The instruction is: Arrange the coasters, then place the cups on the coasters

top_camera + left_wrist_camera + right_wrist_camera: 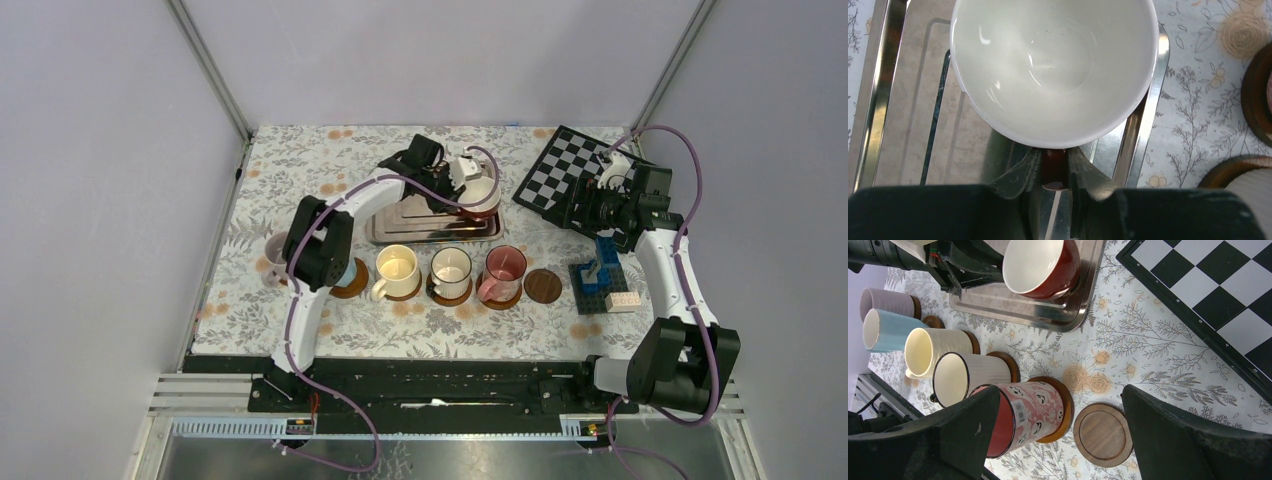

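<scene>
The left gripper is seen closed on the handle of the dark red cup; the handle is pinched between both fingers, and the cup's white bowl lies just beyond the fingertips, over the silver tray; whether the cup is lifted off the tray cannot be told. The right gripper is spread wide with nothing between its fingers; in its wrist view a bare coaster is framed in the gap, apart from both fingers; the pink cup is seated on a brown coaster next to one finger; the white cup, cream cup, light blue cup and lilac-grey cup are lined up further out on that side.
</scene>
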Controlling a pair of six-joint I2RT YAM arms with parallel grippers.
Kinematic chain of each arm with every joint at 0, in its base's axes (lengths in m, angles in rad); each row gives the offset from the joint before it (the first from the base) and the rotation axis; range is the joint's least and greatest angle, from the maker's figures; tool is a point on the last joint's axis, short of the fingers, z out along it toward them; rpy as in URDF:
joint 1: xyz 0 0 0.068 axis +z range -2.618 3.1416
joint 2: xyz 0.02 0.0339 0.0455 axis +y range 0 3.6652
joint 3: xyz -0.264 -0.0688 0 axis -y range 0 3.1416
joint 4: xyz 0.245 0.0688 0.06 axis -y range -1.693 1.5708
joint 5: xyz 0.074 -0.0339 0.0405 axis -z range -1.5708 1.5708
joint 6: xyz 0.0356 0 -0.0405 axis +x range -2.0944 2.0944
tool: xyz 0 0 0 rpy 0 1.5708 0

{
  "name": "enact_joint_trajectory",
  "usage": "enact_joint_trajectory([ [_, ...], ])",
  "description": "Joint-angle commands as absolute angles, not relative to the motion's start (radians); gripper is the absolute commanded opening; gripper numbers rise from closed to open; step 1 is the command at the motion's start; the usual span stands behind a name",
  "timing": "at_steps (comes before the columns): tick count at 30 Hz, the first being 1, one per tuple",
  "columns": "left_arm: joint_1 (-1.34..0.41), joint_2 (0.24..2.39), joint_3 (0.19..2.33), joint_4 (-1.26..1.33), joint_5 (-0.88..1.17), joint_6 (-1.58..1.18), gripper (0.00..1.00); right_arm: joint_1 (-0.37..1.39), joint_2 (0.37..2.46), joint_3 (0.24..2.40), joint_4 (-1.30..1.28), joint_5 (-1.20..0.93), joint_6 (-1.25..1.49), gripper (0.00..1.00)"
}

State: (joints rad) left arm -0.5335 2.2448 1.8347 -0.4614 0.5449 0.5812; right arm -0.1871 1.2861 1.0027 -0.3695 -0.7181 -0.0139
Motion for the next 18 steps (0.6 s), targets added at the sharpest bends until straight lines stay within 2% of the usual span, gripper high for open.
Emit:
enact_joint_trajectory([
  [1, -0.555, 2.173, 1.816, -0.331, 0.459, 0.476, 0.0, -0.187, 1.292, 1.038, -0.352, -0.71, -0.02, 0.98],
  [10, -0.595, 2.158, 1.801, -0.291, 0.388, 0.376, 0.01, -0.186, 1.304, 1.049, -0.342, -0.649, -0.006, 0.98],
  [15, -0.606, 2.158, 1.809, -0.287, 0.392, 0.305, 0.14, -0.185, 1.313, 1.063, -0.341, -0.582, 0.031, 0.98],
  [18, -0.606, 2.159, 1.82, -0.288, 0.416, 0.267, 0.26, -0.186, 1.313, 1.072, -0.351, -0.567, 0.018, 0.98],
])
